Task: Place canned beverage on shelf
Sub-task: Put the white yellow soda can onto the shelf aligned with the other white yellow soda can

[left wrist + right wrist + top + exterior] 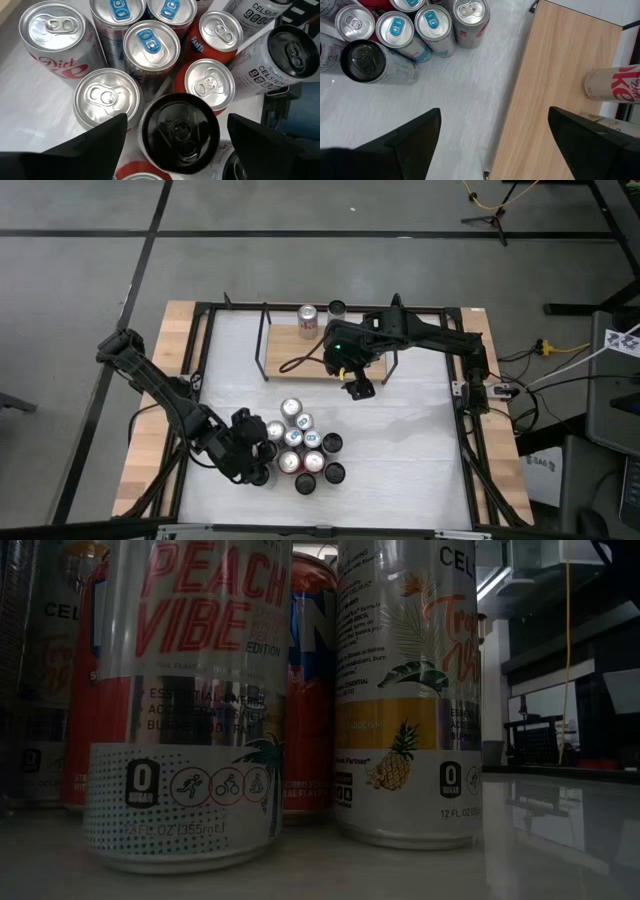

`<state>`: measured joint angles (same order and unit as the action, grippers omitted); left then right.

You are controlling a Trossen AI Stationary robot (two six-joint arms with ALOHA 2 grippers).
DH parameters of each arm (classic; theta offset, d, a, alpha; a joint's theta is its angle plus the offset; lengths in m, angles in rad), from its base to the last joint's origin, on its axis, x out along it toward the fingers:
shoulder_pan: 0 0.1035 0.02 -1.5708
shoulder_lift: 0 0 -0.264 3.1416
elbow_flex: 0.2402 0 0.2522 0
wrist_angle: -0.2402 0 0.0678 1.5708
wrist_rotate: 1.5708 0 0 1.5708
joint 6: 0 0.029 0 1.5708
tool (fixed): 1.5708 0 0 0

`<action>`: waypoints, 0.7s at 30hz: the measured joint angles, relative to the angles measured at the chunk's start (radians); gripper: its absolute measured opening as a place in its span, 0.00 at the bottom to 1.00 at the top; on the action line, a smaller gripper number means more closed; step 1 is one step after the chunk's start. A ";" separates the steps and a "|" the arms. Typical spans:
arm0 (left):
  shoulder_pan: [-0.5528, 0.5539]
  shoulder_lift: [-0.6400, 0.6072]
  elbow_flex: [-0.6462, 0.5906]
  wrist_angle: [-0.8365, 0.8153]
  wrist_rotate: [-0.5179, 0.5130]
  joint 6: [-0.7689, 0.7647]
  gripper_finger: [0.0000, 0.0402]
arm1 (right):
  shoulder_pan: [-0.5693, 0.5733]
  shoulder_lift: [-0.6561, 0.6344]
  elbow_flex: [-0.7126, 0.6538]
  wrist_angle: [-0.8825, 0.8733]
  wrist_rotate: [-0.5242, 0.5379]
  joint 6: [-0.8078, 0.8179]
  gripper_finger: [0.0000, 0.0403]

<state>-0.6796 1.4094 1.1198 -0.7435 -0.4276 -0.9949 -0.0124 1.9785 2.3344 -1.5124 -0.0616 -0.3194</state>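
While the open left gripper (175,132) straddles a black-topped can (180,131) amid the cluster (300,445) near the table's (400,440) front edge, the right gripper (358,387), open and empty, hangs by the shelf (300,365), where a Diet Coke can (308,320) stands at its rear edge; the low and left wrist views show Celsius labels (185,690).

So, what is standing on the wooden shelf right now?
On the shelf, a silver-and-red can stands upright near its back edge. A dark-topped can shows at that edge too, perhaps behind it. The right gripper and its arm cover the board's right part.
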 joint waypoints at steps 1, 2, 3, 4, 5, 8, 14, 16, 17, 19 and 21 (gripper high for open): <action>0.000 0.000 0.000 0.000 0.000 -0.002 0.84 | 0.000 0.000 0.000 0.000 0.000 0.000 0.90; 0.000 0.000 0.000 0.000 -0.001 -0.007 0.84 | 0.000 0.000 0.000 0.000 0.000 0.000 0.90; 0.000 0.002 0.000 0.000 -0.001 -0.015 0.84 | 0.000 0.000 0.000 0.000 0.000 0.000 0.90; 0.000 0.006 0.000 0.001 -0.002 -0.019 0.84 | 0.000 0.000 0.000 0.000 0.000 0.000 0.90; 0.000 0.010 0.000 0.001 -0.001 -0.020 0.84 | 0.000 0.000 0.000 0.000 0.000 0.000 0.90; 0.000 0.028 0.000 0.001 0.014 -0.023 0.84 | 0.000 0.000 0.000 0.000 0.000 0.000 0.90; 0.001 0.053 0.000 0.008 0.024 -0.025 0.84 | 0.000 0.000 0.000 0.000 0.000 0.000 0.90; 0.004 0.053 0.000 0.007 0.024 -0.025 0.84 | 0.000 0.000 0.000 0.000 0.000 0.000 0.90; 0.006 0.053 0.000 0.007 0.025 -0.025 0.84 | 0.000 0.000 0.000 0.000 0.000 0.000 0.90; 0.008 0.053 0.000 -0.001 0.029 -0.025 0.84 | 0.000 0.000 0.000 0.000 0.000 0.000 0.90; 0.008 0.053 0.000 -0.011 0.033 -0.025 0.84 | 0.000 0.000 0.000 0.000 0.000 0.000 0.90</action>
<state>-0.6713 1.4624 1.1202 -0.7544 -0.3946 -1.0202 -0.0124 1.9785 2.3344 -1.5127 -0.0612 -0.3191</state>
